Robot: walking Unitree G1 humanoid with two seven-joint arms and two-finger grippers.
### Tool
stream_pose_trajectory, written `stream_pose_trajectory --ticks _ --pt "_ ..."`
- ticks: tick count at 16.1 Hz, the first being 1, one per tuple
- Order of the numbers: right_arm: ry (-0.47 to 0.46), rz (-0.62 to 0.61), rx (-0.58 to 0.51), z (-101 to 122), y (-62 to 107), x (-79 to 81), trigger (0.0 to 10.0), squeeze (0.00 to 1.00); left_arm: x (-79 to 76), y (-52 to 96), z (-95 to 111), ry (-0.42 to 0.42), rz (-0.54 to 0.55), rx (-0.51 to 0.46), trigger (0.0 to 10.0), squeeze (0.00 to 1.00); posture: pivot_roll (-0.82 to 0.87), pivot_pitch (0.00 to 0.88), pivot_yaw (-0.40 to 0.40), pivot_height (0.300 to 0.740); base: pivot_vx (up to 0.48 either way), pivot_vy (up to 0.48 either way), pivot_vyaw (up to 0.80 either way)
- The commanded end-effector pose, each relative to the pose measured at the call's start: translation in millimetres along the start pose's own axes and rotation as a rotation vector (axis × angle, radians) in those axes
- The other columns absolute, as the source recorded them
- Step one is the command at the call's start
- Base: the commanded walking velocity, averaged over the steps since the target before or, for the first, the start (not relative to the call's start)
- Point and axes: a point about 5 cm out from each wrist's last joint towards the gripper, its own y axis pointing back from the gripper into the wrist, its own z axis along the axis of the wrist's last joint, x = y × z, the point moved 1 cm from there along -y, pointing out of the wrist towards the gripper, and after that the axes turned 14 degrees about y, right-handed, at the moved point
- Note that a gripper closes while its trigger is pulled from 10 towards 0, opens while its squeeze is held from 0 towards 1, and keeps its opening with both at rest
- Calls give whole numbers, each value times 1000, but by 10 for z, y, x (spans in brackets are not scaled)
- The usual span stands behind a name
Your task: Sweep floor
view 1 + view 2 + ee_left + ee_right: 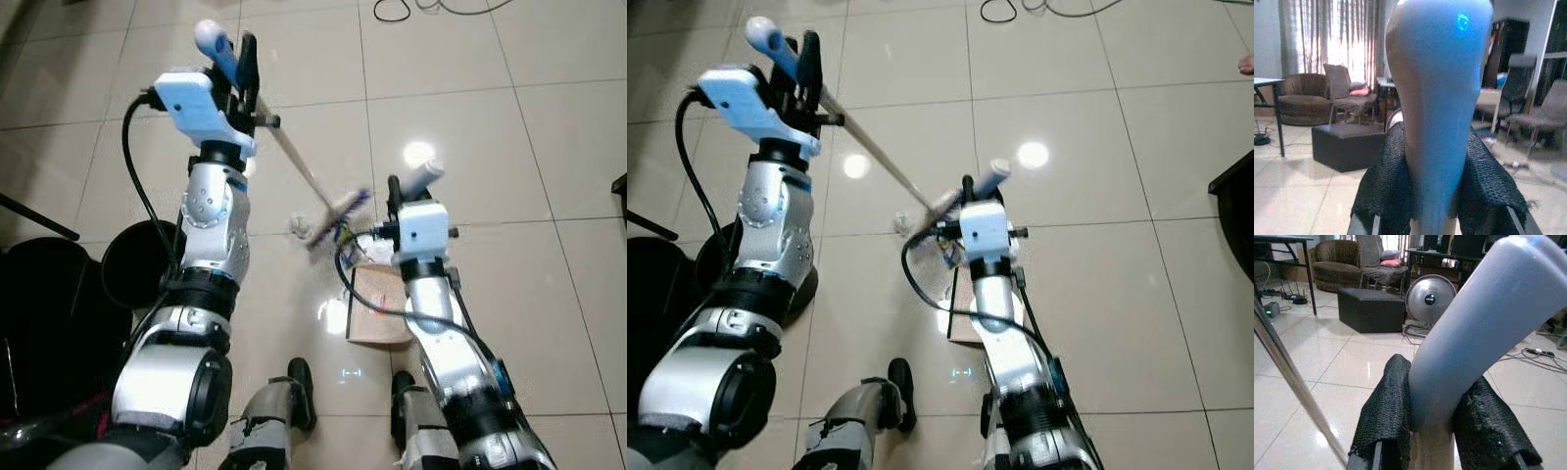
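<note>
The broom slants from my raised left jaws down to the tiled floor, its bristle head resting just ahead of my feet beside a small crumpled scrap of litter. My left jaws are clamped on the blue grip at the top of the pole, and the left wrist view shows the black fingers pressed against either side of that grip. I judge the high hold is meant to give leverage, so a swing of the arm drags the bristles across the tiles. My right jaws are closed on the pale grey handle of the dustpan, which sits on the floor right behind the bristle head, its brown tray facing the broom. The right wrist view shows the handle wedged tight between the padded fingers, with the metal pole crossing nearby. Holding the pan low and just behind the brush looks deliberate: it is placed to catch whatever the broom pulls toward me. A dark round bin stands at my left side, near enough for emptying. The litter appears not yet in the pan, so the sweep seems to be mid-course.
</note>
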Motion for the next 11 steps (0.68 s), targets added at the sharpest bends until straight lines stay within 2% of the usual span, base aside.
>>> stream_pose_trajectory --ticks 1,5,6,8,10,11 --pt "-24 52 75 -106 132 112 10000 0 8 34 -73 -44 2 32 10000 0 8 381 138 740 0 0 0" --pt "-18 63 92 -118 186 97 10000 0 -157 200 -404 -98 -52 156 10000 0 4 387 137 740 0 0 0" --pt "-18 67 95 -110 196 101 10000 0 -211 238 -466 -71 -48 170 10000 0 -1 387 137 740 0 0 0" --pt "-24 69 101 -104 193 109 10000 0 -392 319 -583 51 -77 197 10000 0 6 391 132 740 0 0 0" --pt "-27 73 105 -105 183 118 10000 0 -432 349 -605 120 -50 191 10000 0 9 392 131 740 0 0 0" --pt "-28 74 108 -104 172 119 10000 0 -413 347 -592 168 7 173 10000 0 9 392 131 740 0 0 0"
